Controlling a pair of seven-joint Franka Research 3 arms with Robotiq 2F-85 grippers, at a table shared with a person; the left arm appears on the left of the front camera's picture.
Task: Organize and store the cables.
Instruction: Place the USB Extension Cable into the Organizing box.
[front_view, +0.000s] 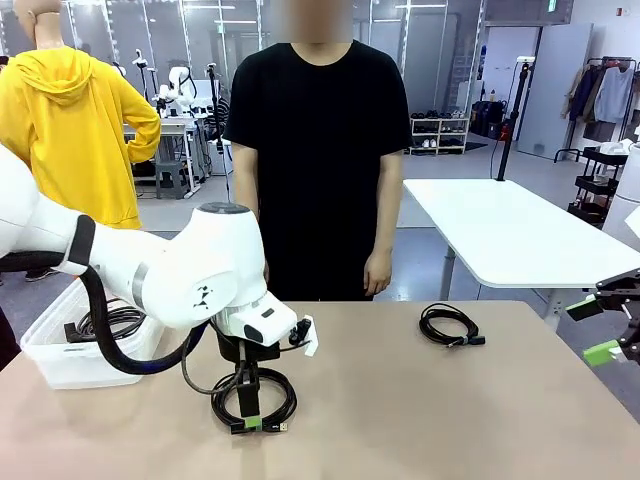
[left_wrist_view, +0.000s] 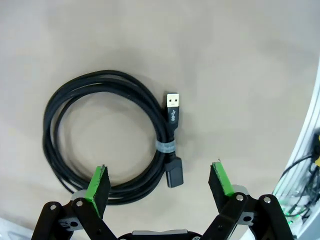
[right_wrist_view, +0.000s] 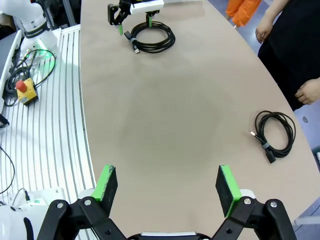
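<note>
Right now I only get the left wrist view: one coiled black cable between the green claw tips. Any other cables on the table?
Observer: Yes, a second cable lies coiled toward the right, on the side of the person.
Operator: Is the other claw on it?
Observer: No, the right claw hangs open over bare table, apart from it.
Operator: Any stored already?
Observer: A clear bin at the left edge holds a stored coil.
</note>
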